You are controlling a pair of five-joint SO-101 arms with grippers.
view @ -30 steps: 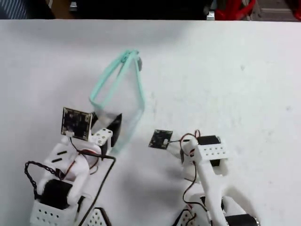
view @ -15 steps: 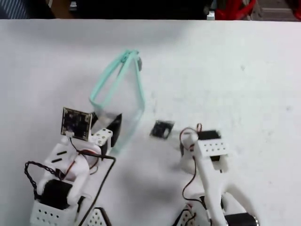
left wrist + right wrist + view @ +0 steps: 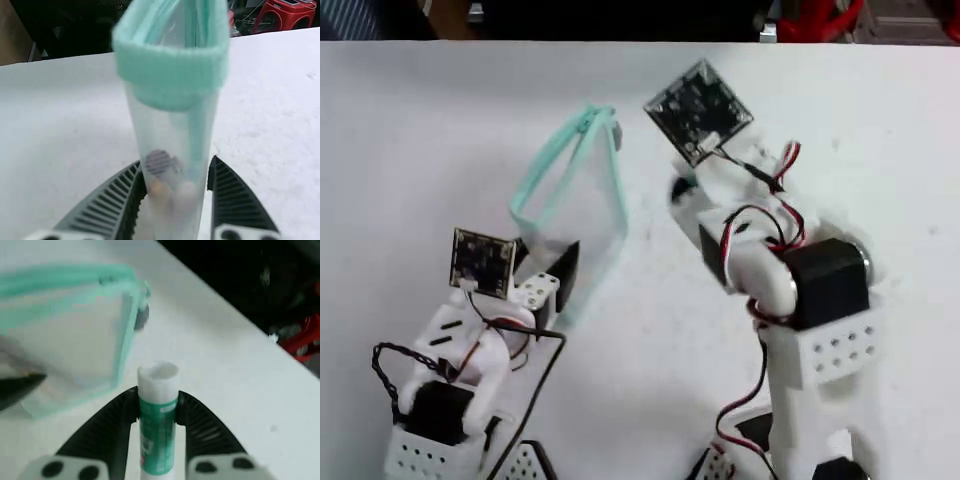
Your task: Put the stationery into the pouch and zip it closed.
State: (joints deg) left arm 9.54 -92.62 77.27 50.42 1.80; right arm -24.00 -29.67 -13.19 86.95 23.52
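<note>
A clear pouch (image 3: 575, 195) with mint-green trim stands on edge on the white table, its mouth spread wide. My left gripper (image 3: 560, 268) is shut on the pouch's near end; in the left wrist view the pouch (image 3: 172, 100) rises between the fingers (image 3: 227, 197), with a few small round items inside near the bottom. My right gripper (image 3: 157, 397) is shut on a green and white glue stick (image 3: 157, 415), held just right of the pouch (image 3: 65, 335). The pouch's zipper pull (image 3: 141, 316) hangs at its far corner. In the high view the right gripper (image 3: 683, 190) sits under its wrist camera board.
The white table (image 3: 840, 120) stretches wide to the right and behind the pouch. Its far edge runs along the back, with a dark floor and a red object (image 3: 815, 18) beyond. Loose cables (image 3: 390, 365) hang by the left arm's base.
The right arm has lifted from the table's front and swung forward to the pouch's right side. The left arm and the pouch have stayed put.
</note>
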